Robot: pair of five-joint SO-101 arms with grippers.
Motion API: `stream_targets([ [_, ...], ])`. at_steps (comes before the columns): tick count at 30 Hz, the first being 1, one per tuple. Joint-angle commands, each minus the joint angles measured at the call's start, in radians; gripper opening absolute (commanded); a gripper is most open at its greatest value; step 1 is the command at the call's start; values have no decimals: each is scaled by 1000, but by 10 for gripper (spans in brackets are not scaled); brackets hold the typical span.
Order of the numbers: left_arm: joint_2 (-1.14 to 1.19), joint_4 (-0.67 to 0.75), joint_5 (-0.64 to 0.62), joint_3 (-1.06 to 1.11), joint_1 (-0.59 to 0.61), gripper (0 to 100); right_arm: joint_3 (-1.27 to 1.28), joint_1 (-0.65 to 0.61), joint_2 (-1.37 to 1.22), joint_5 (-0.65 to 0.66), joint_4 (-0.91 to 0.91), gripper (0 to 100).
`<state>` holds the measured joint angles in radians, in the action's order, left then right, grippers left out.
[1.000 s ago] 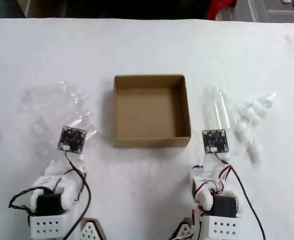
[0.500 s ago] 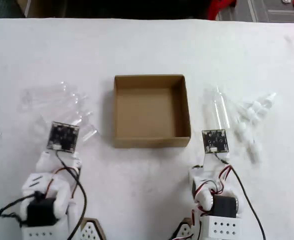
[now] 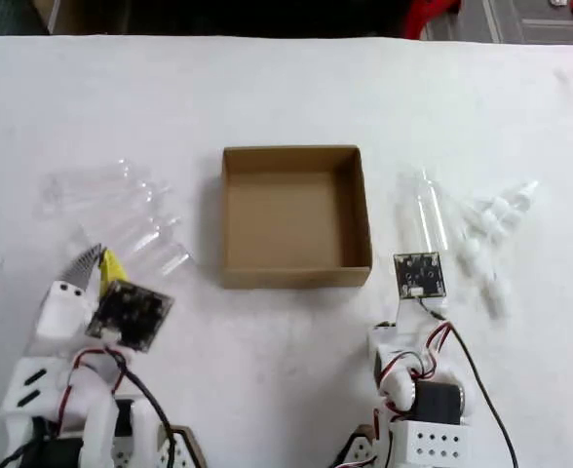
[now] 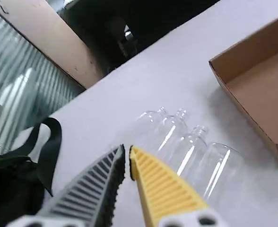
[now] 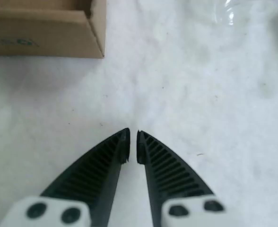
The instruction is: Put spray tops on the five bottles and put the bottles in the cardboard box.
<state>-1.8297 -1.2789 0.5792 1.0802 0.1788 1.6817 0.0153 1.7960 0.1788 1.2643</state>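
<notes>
Several clear bottles (image 3: 121,210) without tops lie side by side on the white table left of the cardboard box (image 3: 294,216); they also appear as clear bottles (image 4: 186,151) in the left wrist view. My left gripper (image 3: 96,261), with one grey and one yellow finger, is shut and raised just short of them (image 4: 127,158). One more clear bottle (image 3: 428,216) lies right of the box, beside a cluster of white spray tops (image 3: 491,234). My right gripper (image 5: 133,142) is shut and empty, low over bare table near the box's front corner (image 5: 94,33).
The box is open on top and stands mid-table between the arms. The table's far edge (image 3: 286,37) runs along the back. A black strap (image 4: 44,151) hangs beyond the table on the left side.
My left arm has drawn back and swung leftward, tilting up so its grey and yellow fingers now point at the bottles. The right arm has stayed still.
</notes>
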Motion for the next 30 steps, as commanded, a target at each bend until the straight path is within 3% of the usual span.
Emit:
stream_targets([
  [1, 13, -11, 5, -121, 25, 24, 9, 7, 5, -5, 5, 16],
  [5, 42, -49, 34, -210, 77, 33, 9, 7, 5, -5, 5, 16],
  [10, 288, -130, 123, -301, 104, 68, 9, 7, 5, -5, 5, 16],
  [20, 862, -436, 474, -594, -5, 66, 9, 8, 5, -5, 5, 16],
  [30, 1043, -463, 497, -761, -35, 68, 9, 8, 5, -5, 5, 16],
])
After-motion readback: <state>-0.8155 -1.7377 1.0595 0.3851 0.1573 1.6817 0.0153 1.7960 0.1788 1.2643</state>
